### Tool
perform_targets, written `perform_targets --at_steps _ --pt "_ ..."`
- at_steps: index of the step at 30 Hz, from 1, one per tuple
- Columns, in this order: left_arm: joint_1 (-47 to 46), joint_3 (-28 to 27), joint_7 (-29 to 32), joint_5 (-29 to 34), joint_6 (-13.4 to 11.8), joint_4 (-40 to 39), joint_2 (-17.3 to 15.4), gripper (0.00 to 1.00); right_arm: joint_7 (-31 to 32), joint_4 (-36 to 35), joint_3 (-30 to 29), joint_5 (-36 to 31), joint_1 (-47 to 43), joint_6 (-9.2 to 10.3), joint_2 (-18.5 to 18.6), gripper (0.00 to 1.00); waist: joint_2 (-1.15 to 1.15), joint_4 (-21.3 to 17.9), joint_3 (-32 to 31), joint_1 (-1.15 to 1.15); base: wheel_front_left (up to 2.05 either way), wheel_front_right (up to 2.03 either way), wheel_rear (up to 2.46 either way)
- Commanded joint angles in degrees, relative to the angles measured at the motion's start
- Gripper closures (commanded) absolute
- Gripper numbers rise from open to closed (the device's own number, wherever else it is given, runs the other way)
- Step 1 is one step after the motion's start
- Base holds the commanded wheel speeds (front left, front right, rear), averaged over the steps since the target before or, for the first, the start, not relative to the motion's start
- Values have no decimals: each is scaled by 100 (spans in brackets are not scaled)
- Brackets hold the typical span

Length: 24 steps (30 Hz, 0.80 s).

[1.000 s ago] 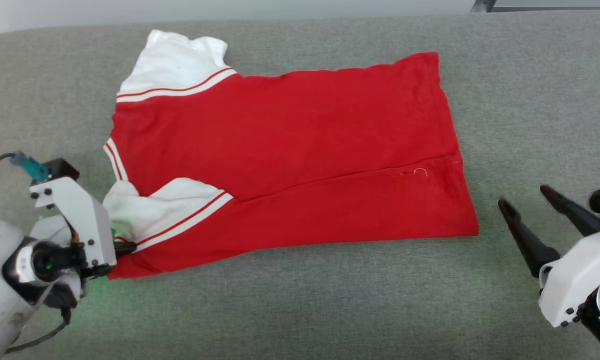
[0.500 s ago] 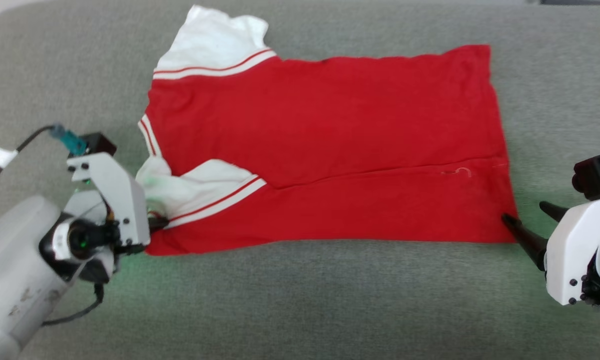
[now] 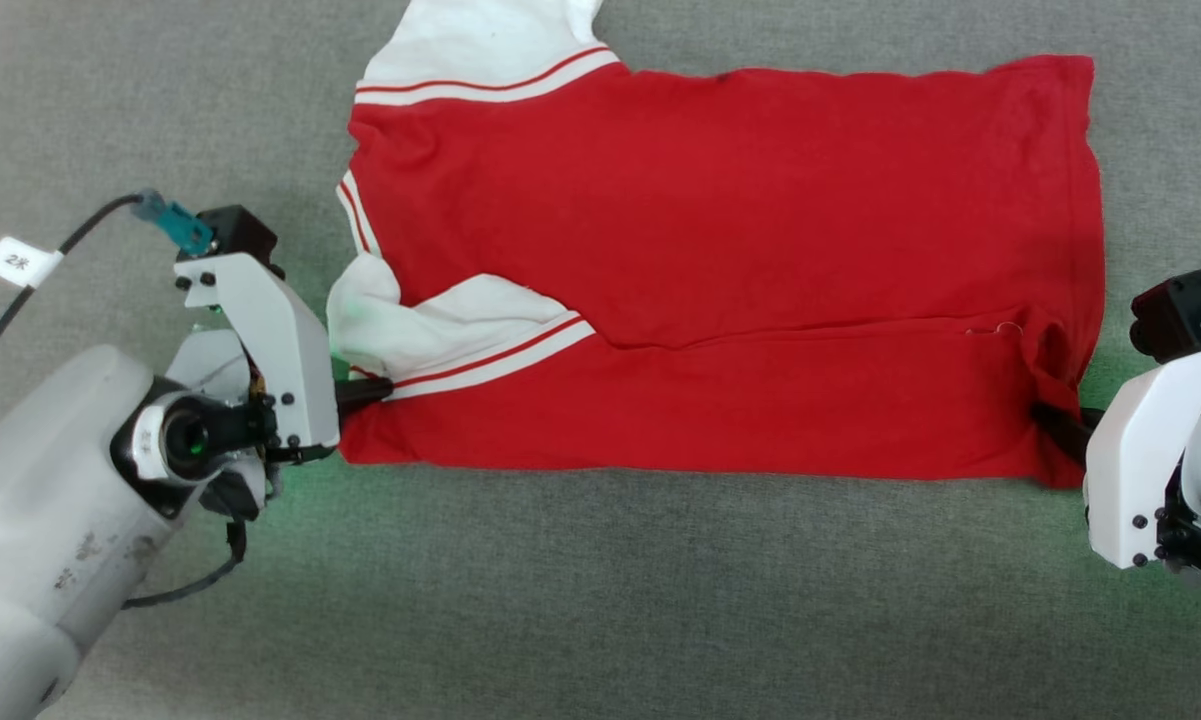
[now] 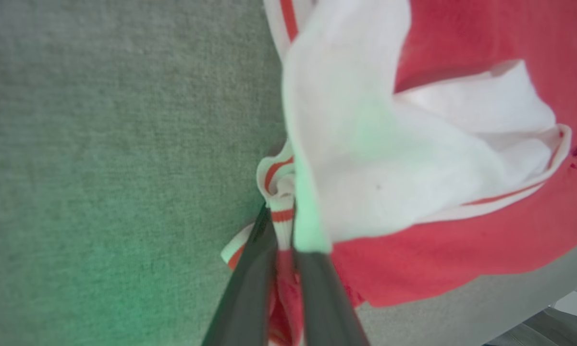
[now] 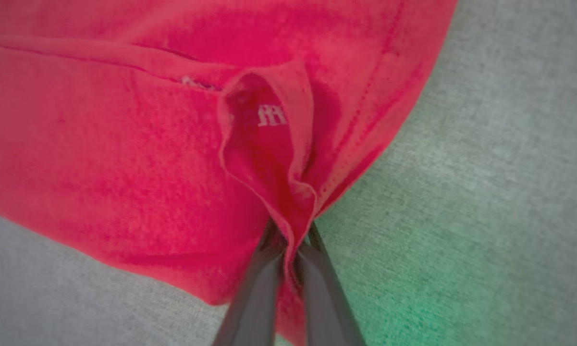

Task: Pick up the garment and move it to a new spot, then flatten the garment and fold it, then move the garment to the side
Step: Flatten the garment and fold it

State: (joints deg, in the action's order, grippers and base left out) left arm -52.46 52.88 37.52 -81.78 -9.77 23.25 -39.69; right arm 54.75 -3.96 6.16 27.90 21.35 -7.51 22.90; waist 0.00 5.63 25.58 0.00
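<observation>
One red-and-white shirt is lying on the grey fabric surface, two claws clamping it: left claw at eight o'clock, right claw at four o'clock.

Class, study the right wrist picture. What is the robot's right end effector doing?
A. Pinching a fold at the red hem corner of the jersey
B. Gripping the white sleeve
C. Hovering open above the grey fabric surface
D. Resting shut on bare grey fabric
A: the right end effector has its two dark fingers closed together on a bunched fold at the red hem corner of the jersey T-shirt.
</observation>
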Motion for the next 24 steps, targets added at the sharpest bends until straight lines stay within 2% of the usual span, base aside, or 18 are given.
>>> perform_targets --at_steps 1,12,24 --pt "194 137 -73 22 -47 210 169 92 91 266 145 44 -146 5 -59 100 0 8 -19 0 0 0 0" --pt "298 77 176 -119 -128 155 -100 98 174 86 -59 289 -119 7 278 100 0 -10 -448 0 0 0 0" --pt "437 66 423 -95 -588 -781 -710 95 666 -709 -243 635 -620 7 558 100 0 34 -952 0 0 0 0"
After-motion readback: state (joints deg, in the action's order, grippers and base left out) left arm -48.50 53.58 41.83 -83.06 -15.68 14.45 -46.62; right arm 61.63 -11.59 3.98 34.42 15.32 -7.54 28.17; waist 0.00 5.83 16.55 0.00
